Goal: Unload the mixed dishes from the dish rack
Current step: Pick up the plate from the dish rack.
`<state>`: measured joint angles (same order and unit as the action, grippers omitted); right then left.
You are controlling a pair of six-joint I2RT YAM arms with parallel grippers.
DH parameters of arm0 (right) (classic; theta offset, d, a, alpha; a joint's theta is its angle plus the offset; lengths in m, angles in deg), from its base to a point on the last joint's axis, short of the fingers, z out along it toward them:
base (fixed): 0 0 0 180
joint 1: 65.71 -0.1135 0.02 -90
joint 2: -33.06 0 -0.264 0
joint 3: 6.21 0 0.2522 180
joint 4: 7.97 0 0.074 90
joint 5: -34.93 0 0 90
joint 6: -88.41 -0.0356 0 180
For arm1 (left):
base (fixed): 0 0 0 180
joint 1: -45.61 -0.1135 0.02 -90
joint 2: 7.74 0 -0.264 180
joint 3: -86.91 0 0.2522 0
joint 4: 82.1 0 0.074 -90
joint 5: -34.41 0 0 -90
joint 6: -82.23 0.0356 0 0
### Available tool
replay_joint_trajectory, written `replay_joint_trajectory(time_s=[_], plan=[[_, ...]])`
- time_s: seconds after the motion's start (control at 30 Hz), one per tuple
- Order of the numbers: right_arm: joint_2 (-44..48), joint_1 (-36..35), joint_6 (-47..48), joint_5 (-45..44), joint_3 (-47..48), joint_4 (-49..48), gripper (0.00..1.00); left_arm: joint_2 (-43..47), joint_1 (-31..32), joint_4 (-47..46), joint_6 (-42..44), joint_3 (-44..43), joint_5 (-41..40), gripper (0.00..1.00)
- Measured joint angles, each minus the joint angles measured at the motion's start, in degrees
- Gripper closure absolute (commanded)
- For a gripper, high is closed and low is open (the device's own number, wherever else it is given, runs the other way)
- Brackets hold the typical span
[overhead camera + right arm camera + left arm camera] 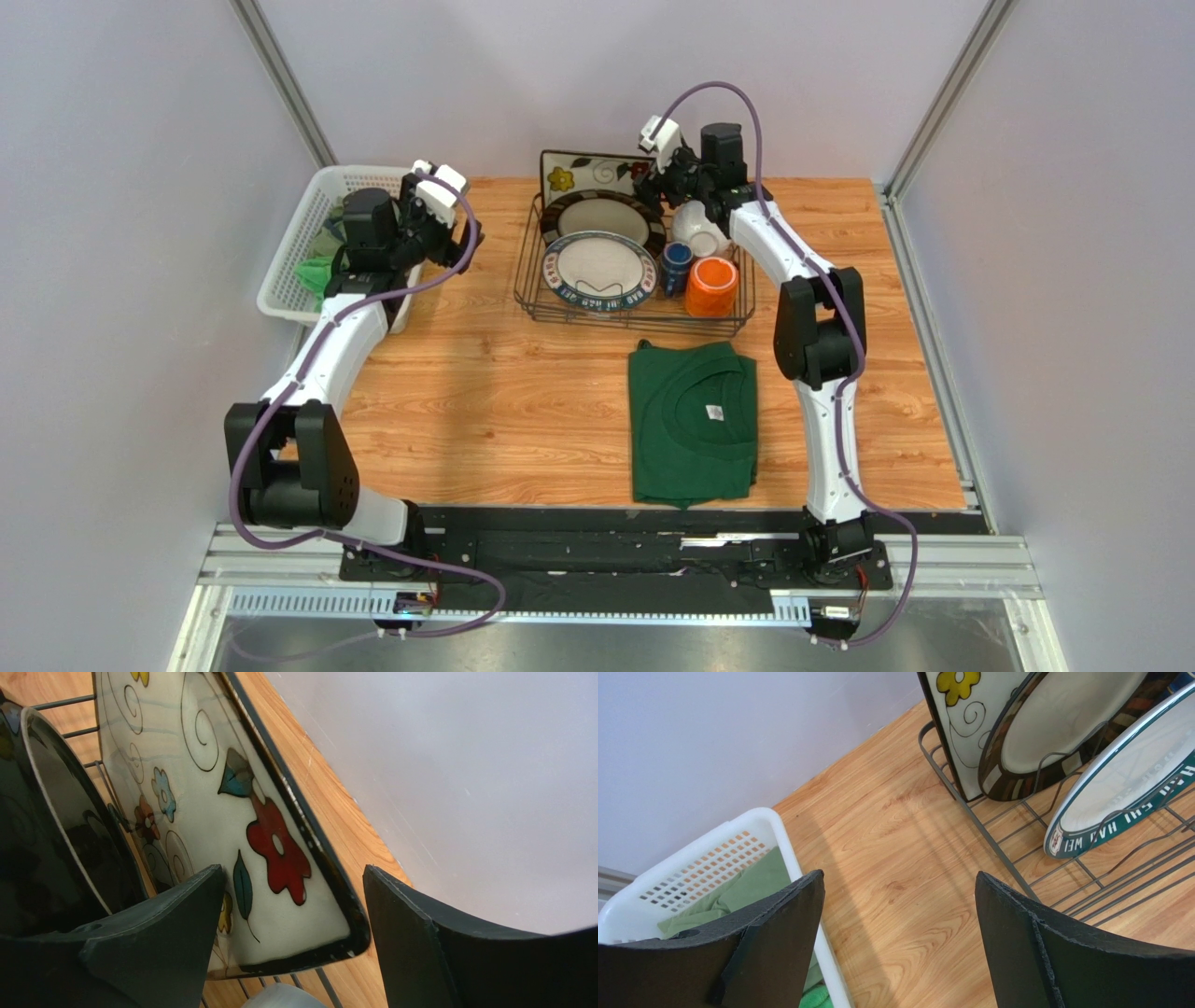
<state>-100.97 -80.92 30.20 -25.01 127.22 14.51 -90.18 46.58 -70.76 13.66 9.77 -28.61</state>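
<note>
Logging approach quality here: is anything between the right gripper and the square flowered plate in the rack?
Nothing visible. The right gripper is open, and a corner of the square flowered plate shows directly between its fingers. The dark round plate stands to one side, clear of the path.

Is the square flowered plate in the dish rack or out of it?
In. The square plate stands on edge inside the dish rack, behind the round plates; the right gripper, fingers open, flanks its corner.
</note>
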Motion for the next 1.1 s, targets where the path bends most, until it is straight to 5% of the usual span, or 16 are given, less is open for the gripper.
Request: replay_joint_trajectory(time_s=[0.73, 0.97, 1.1], plan=[[-2.38, 1.40, -5.90, 13.75, 0.20, -7.08, 0.64, -1.51, 0.00, -1.90, 0.37, 0.00, 3.52, 0.12], [-2.49, 1.53, -6.05, 14.95, 0.22, -7.61, 0.93, -1.62, -0.02, -3.21, 0.85, 0.00, 4.15, 0.11], [-2.49, 1.53, -6.03, 15.28, 0.22, -7.63, 0.99, -1.62, 0.00, -3.39, 1.29, 0.00, 4.48, 0.11]])
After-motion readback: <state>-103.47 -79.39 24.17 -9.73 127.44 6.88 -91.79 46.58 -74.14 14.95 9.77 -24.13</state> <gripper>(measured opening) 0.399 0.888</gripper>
